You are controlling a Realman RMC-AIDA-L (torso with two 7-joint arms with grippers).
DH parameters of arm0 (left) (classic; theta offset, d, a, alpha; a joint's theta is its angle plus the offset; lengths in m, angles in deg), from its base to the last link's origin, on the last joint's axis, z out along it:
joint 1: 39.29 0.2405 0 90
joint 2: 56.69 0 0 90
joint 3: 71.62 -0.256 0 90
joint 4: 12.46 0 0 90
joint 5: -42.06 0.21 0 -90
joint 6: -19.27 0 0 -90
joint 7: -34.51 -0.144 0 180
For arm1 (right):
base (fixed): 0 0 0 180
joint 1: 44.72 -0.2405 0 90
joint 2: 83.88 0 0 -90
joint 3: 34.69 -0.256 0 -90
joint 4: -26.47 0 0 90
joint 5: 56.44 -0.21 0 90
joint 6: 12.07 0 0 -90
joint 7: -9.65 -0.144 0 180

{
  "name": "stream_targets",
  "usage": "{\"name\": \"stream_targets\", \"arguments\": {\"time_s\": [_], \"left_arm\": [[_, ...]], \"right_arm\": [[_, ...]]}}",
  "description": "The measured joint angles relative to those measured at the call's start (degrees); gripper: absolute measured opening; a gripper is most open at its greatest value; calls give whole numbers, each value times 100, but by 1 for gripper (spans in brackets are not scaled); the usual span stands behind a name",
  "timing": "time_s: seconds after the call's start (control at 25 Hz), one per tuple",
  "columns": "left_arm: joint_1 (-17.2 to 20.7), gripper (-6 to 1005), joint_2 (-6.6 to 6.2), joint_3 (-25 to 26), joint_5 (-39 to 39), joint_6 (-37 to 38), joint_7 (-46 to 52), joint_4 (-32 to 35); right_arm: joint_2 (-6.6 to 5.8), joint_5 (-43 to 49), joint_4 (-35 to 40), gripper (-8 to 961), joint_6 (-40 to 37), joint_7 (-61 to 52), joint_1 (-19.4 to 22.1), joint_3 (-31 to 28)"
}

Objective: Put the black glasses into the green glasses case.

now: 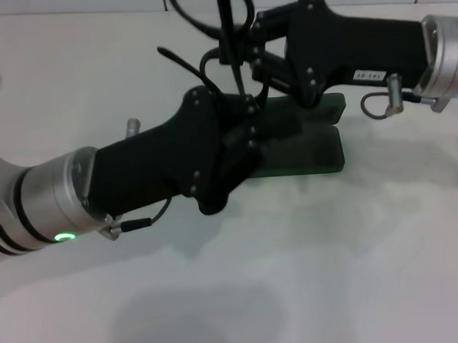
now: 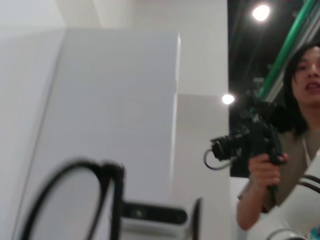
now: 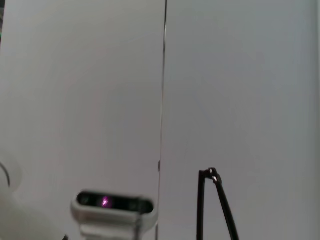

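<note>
Black grippers, silver wrist cuffs, seemingly green- and blue-lit rings.

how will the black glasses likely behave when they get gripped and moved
The black glasses look thin-framed, so probably light and easily bent if squeezed hard. Their long slender temple arms stick out freely between the left gripper and right gripper, so they may swing or snag on the green glasses case.

On the counter (image 1: pixel 313 275) there is one green glasses case (image 1: pixel 321 146), and the grippers hold one pair of black glasses (image 1: pixel 213 32) in the air. Two end effectors are in view, the left end effector (image 1: pixel 239 140) and the right end effector (image 1: pixel 257 57). In the left wrist view, one person (image 2: pixel 295 130) holds one camera (image 2: pixel 250 137).
</note>
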Motion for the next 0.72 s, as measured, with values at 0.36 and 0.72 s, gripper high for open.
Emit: {"name": "stream_targets", "arguments": {"time_s": [0.36, 0.72], "left_arm": [[17, 34, -15, 65, -254, -47, 225, -43], [27, 35, -15, 73, -324, -74, 226, -190]], "right_arm": [[-9, 14, -12, 100, 155, -3, 1, 426], [-8, 16, 27, 100, 134, -28, -2, 544]]}}
